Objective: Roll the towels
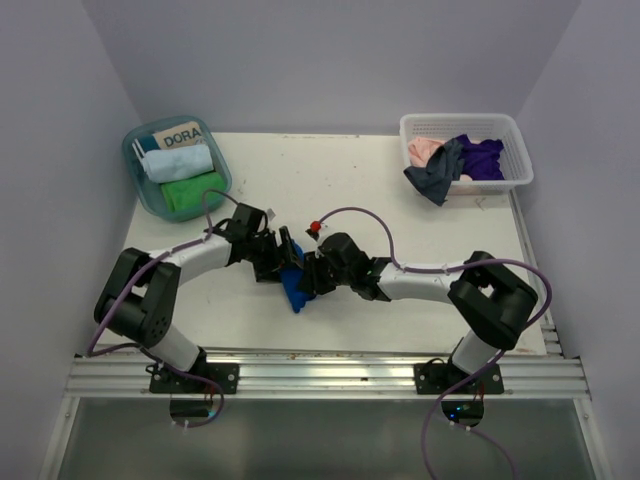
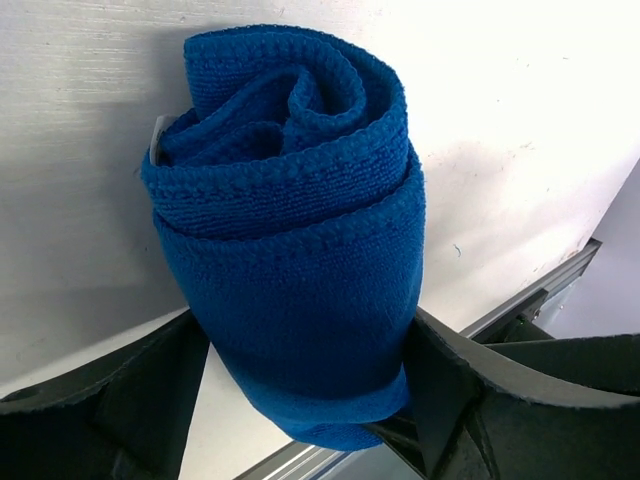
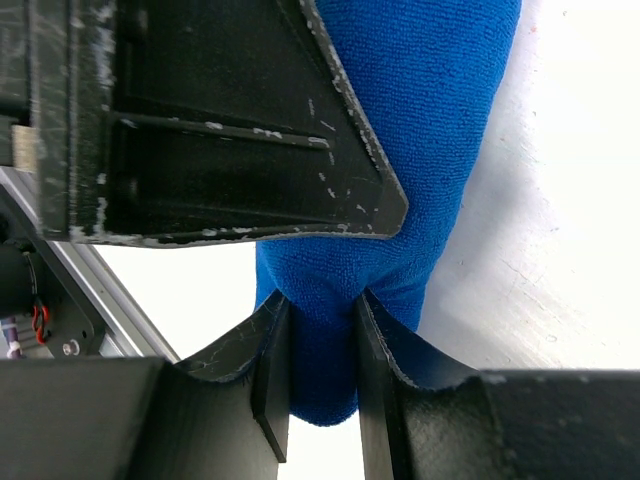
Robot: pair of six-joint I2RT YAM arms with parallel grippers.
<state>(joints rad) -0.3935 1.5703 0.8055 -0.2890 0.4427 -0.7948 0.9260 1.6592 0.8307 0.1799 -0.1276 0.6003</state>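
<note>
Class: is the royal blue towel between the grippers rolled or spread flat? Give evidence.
Rolled: the royal blue towel shows spiral layers at its end in the left wrist view. The left gripper is closing on it and the right gripper clamps it.

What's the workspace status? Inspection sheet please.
Surface: white table, lightly scuffed.
Job's things: blue towel rolled, held by the right gripper; light blue towel and green towel in the tub; pink towel, grey towel and purple towel loose in the basket.
Clutter: card marked DORA in the tub; small red thing beside the grippers, cannot tell what.
Grippers: left gripper closing on the roll's sides; right gripper pinching its end.
Cables: purple cable looping over each arm.
Surroundings: plain pale walls; metal rail at the near edge.
</note>
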